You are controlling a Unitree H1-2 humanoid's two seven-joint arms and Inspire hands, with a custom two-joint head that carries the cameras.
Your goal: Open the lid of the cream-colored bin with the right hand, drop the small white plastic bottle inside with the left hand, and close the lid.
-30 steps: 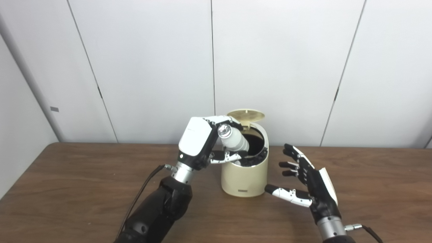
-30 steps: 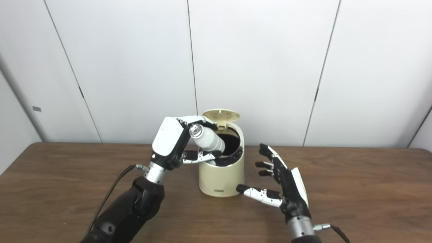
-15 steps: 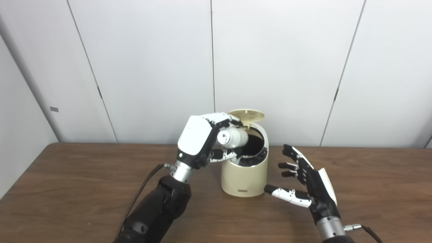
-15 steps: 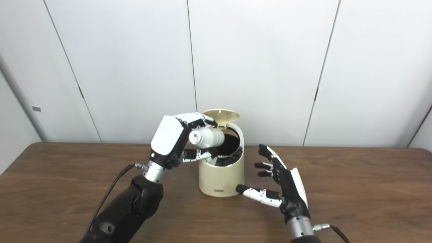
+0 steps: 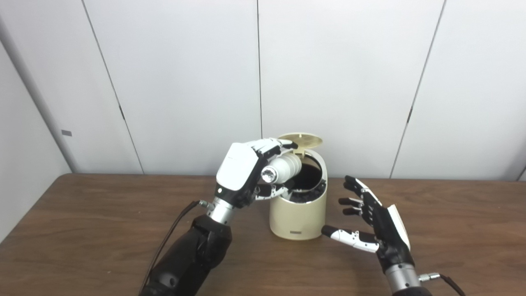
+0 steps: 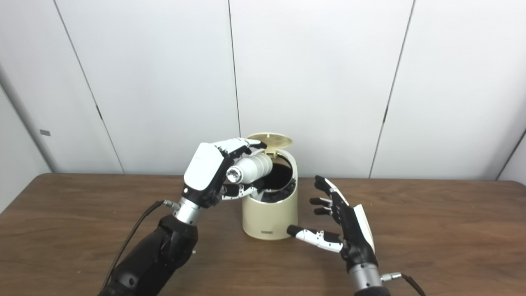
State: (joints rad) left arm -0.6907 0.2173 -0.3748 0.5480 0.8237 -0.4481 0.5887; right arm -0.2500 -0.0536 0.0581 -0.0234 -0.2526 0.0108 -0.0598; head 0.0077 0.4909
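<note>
The cream-colored bin (image 5: 298,213) stands mid-table with its round lid (image 5: 301,139) tipped up at the back and its dark inside showing. My left hand (image 5: 242,172) is part open around the small white plastic bottle (image 5: 283,169), held nearly level at the bin's left rim, silver cap toward me, its far end over the opening. My right hand (image 5: 372,222) is open to the right of the bin, its fingers spread, its thumb reaching toward the bin's base without touching it.
The brown wooden table (image 5: 82,230) runs wide on both sides of the bin. White wall panels (image 5: 185,82) stand close behind it. A black cable (image 5: 172,234) trails from my left wrist.
My left hand has turned the bottle from tilted cap-up to nearly level, its cap swinging down toward me. The right hand and the bin have stayed put.
</note>
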